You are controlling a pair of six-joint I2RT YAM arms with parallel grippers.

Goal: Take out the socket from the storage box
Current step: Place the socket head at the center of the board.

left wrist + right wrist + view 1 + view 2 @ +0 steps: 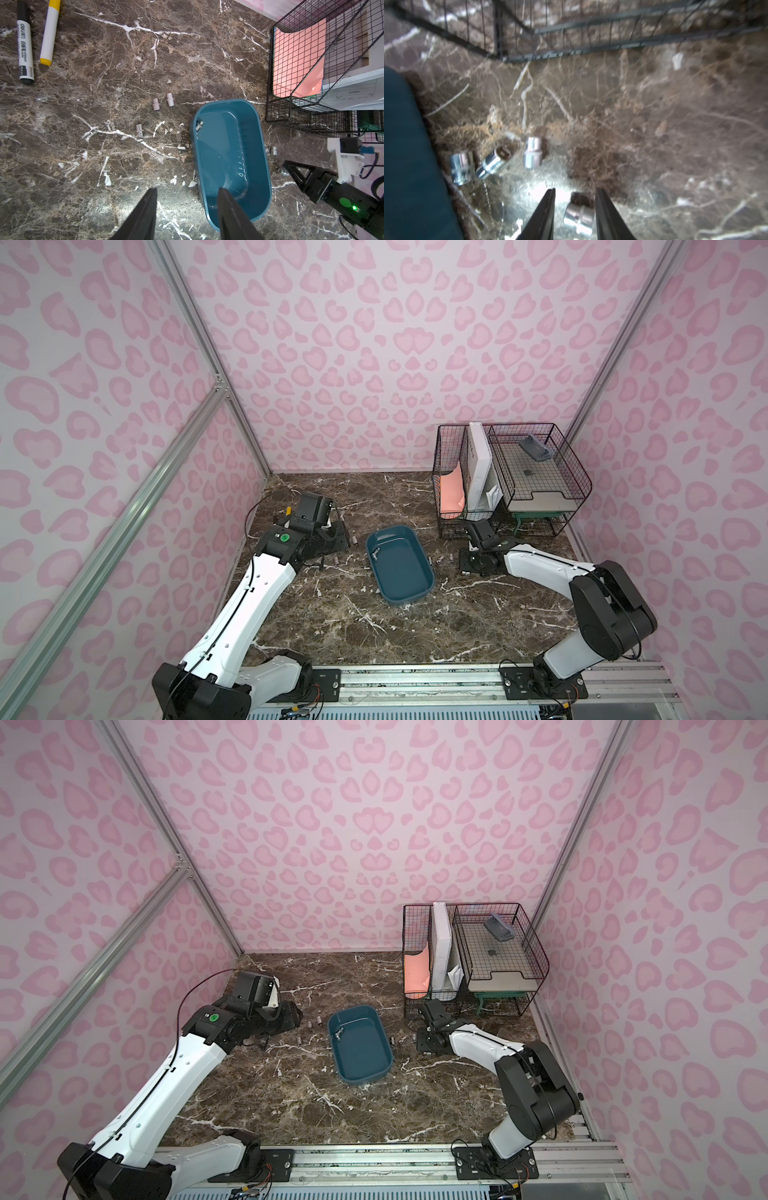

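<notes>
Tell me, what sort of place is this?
Probably a robot test booth, not a home or workshop: pink-patterned panels on aluminium framing enclose a marble-look tabletop, the left arm and right arm stand on a rail, and props such as the blue storage box look staged.

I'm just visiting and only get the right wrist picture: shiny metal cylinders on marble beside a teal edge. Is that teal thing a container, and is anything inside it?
Observer: Yes, it is a storage box. One socket lies inside, against the wall at one end.
Operator: What is the other arm doing?
Observer: The left gripper is open and holds nothing.
Operator: Any metal bits over on its side?
Observer: Three more sockets lie on the table, on the left arm's side of the box.
</notes>
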